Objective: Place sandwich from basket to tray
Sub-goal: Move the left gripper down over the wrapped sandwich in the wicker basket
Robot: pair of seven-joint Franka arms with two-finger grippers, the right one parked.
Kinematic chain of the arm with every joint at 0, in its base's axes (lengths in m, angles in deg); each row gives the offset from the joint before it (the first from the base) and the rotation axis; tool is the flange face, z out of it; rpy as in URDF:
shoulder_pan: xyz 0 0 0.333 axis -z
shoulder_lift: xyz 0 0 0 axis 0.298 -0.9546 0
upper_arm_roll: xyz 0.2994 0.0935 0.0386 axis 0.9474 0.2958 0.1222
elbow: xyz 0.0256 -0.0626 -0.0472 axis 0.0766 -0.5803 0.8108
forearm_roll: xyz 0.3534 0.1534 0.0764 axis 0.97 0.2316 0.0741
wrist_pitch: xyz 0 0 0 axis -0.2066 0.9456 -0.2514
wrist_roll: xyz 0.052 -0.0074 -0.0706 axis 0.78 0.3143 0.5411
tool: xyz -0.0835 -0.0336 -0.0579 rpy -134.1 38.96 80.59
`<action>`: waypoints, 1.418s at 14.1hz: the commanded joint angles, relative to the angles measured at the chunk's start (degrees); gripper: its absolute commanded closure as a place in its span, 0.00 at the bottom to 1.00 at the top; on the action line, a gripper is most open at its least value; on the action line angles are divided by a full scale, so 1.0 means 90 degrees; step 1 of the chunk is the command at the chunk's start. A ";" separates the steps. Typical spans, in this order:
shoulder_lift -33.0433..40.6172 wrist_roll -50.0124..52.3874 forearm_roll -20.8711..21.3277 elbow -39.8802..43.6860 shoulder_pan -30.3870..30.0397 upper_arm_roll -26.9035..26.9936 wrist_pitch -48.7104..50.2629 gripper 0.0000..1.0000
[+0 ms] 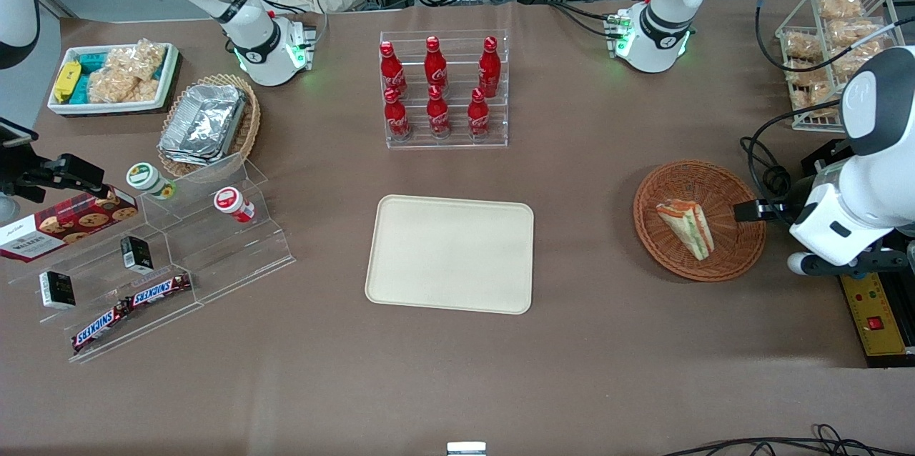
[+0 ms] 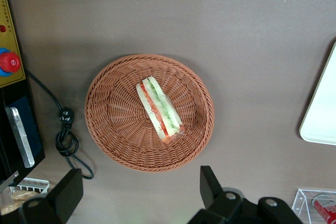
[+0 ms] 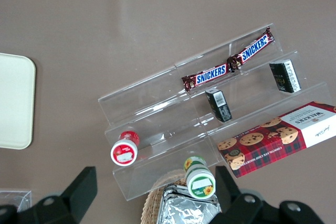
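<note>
Wrist view shows my claw (image 2: 134, 192) spread wide, high over the basket (image 2: 107, 124) rim. Sandwich (image 2: 159, 109) lies tilted in the basket; its slick wrap could slip from a corner pinch. Path to the tray (image 1: 449, 254) looks unobstructed; bottles (image 1: 436, 88) stand farther off.

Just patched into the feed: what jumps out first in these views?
The red cola bottles in their clear rack, farther from the front camera than the bare tray. Then the sandwich lying in the basket toward the working arm's end, with the open gripper hovering above the basket's edge.
</note>
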 commanded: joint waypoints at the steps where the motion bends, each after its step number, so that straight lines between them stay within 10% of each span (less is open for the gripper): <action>1: -0.0050 0.0088 -0.0059 0.0127 0.0015 -0.0017 0.0132 0.01; 10: 0.0047 0.0128 -0.0331 -0.0837 0.0006 -0.0017 -0.0033 0.01; 20: 0.0761 0.0458 -0.0343 -0.4051 -0.0092 0.0071 -0.3246 0.02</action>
